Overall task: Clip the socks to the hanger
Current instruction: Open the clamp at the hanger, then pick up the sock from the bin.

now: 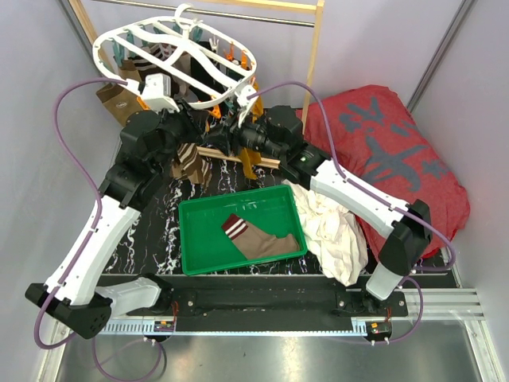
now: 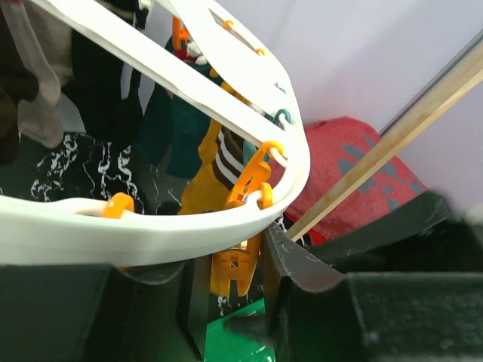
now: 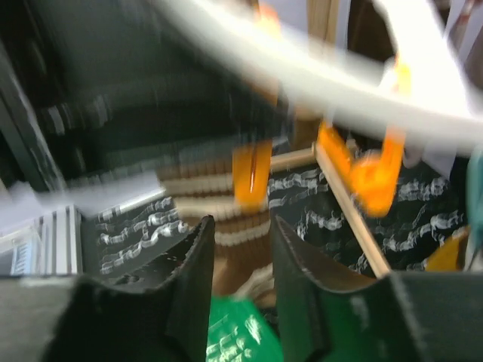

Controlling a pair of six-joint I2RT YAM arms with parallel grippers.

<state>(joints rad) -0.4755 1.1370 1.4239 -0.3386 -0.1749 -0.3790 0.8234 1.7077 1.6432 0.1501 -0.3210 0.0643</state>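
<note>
The white oval hanger [image 1: 175,56] hangs at the back, with dark, brown and mustard socks clipped under it. In the left wrist view an orange clip [image 2: 235,271] hangs from the hanger's rim [image 2: 151,234], and my left gripper [image 2: 234,280] is shut on it, both fingers against its sides. A mustard striped sock [image 2: 215,170] hangs behind. My right gripper [image 3: 243,234] is open with nothing between its fingers, above a brown cream-striped sock [image 3: 226,207] that lies on the table. Another brown sock [image 1: 258,239] lies in the green tray [image 1: 238,199].
A wooden rack with a metal rod [image 1: 314,56] carries the hanger, and its lower bar [image 1: 270,161] runs under the grippers. A white cloth [image 1: 334,227] and a big red cushion [image 1: 390,151] lie at the right. The table is black marble.
</note>
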